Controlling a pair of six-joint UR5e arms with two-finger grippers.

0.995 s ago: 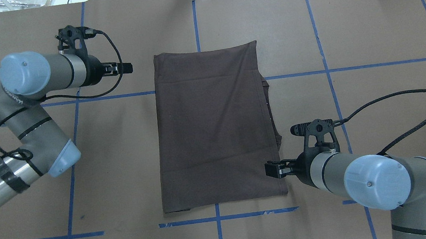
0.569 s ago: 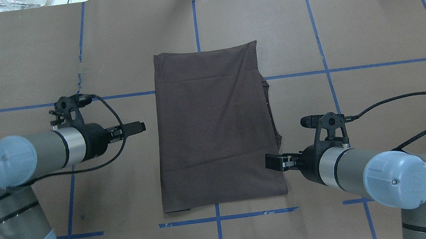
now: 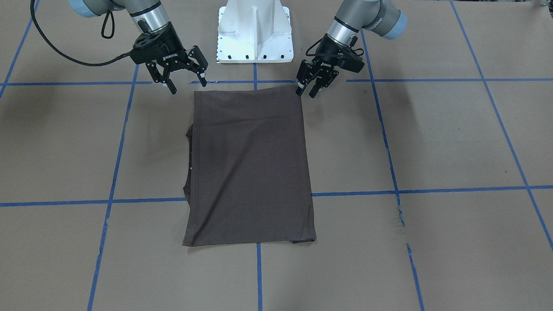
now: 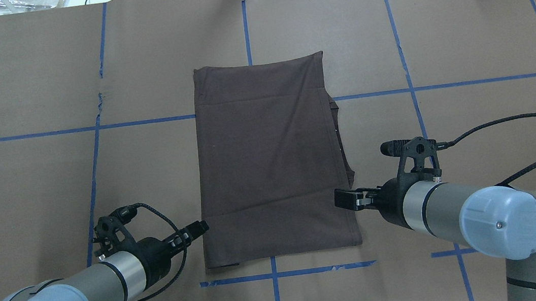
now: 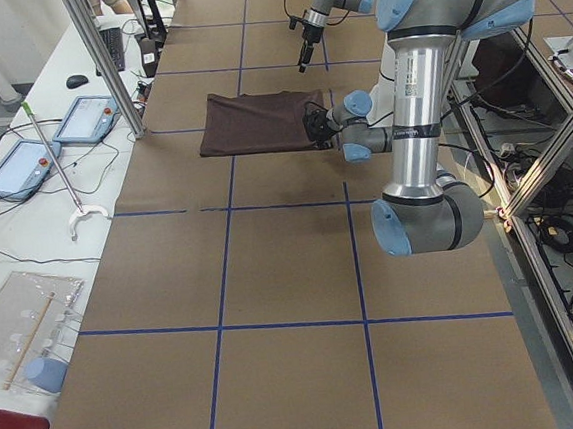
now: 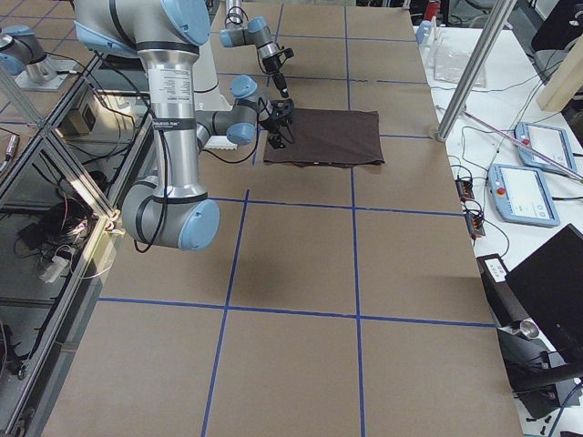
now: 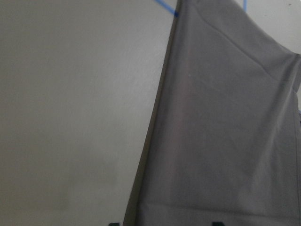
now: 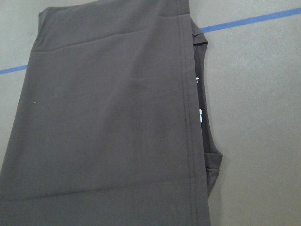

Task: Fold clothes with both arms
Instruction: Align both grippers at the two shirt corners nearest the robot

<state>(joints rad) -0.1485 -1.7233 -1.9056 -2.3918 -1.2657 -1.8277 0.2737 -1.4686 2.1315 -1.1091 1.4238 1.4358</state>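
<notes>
1. Now the shirt point(image 4: 269, 160) lies flat mid-table point(image 4: 464, 44), folded lengthwise into 1 long rectangle. Its near short edge stops just short of the blue tape point(image 4: 313, 269) in front of the robot.
2. Along its right side an underlayer pokes out past the stitched hem, with 2 small white labels point(image 8: 201, 115) showing.
3. At the near left corner is the left gripper point(image 4: 200, 227), fingers spread and holding nothing. Its wrist camera shows the shirt's edge running between the 2 tips.
4. At the near right corner is the right gripper point(image 4: 344, 198), fingers spread wide and empty.
5. To my eye the cloth is thin, light and limp. It won't keep its shape, it will sag between 2 pinch points, and the stacked layers could slide apart.
6. So the sensible hold is both near corners, pinching through every layer at once. Then lift evenly and carry the near edge toward the far one.
7. Risk: the right side is thicker and uneven where the underlayer sticks out, so a shallow pinch there may catch only the top layer.
</notes>
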